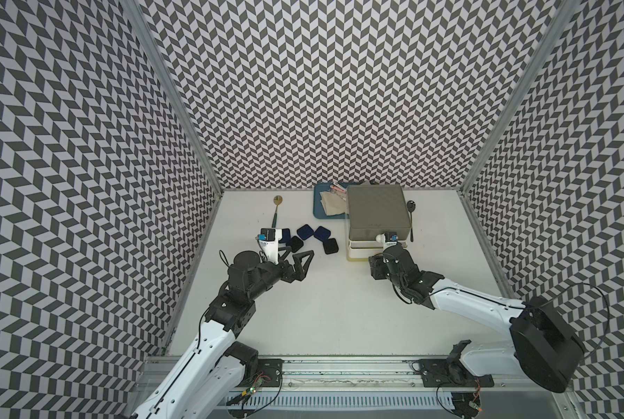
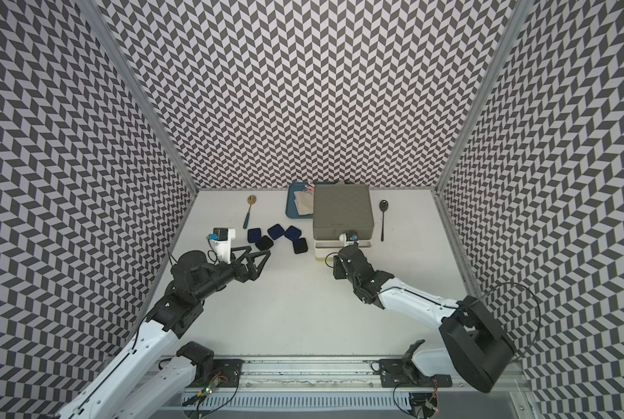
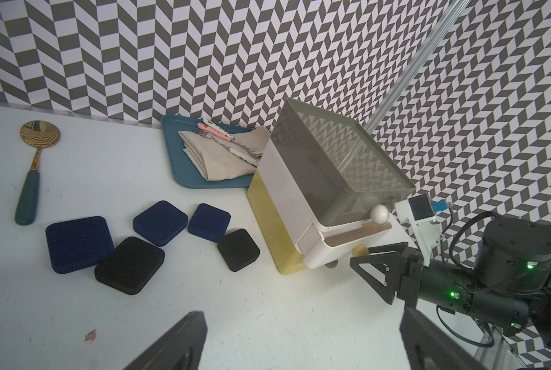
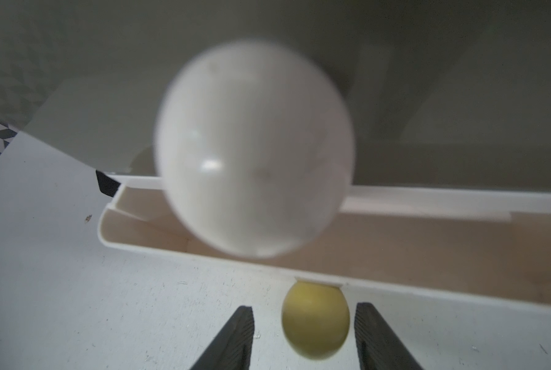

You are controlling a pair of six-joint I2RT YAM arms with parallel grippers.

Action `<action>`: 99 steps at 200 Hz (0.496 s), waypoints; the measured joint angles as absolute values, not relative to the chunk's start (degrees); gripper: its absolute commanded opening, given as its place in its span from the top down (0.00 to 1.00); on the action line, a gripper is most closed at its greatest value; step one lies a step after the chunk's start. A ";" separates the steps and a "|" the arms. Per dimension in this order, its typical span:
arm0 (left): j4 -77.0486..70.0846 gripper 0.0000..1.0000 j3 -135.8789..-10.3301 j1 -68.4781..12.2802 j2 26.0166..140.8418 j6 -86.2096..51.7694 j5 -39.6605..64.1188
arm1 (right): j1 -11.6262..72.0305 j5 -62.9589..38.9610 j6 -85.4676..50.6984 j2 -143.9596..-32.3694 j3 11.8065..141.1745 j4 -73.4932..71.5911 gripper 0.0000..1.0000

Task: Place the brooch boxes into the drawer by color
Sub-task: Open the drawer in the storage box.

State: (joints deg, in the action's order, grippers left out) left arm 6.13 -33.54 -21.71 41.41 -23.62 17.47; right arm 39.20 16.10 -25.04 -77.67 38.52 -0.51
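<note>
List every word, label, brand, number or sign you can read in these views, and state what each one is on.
No text is readable in any view.
Faint mark on the grey top of the drawer, near its front edge: too small and faint to read.
Red marks on the pink utensil handle in the blue tray: too blurred to tell whether they are letters.

A: Both top views bright, evenly lit from above. Only faint, soft shadows on the tabletop. Wall pattern stretches wide toward frame edges.

B: Left wrist view sharp; gold spoon mirrors that pattern. Right wrist view: white knob, frame centre, badly blurred; yellow knob, lower centre, soft.
</note>
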 measured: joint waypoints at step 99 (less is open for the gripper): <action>6.17 0.00 -33.54 -21.32 41.54 -23.62 17.47 | 38.79 17.02 -24.40 -78.48 38.98 -0.86 0.62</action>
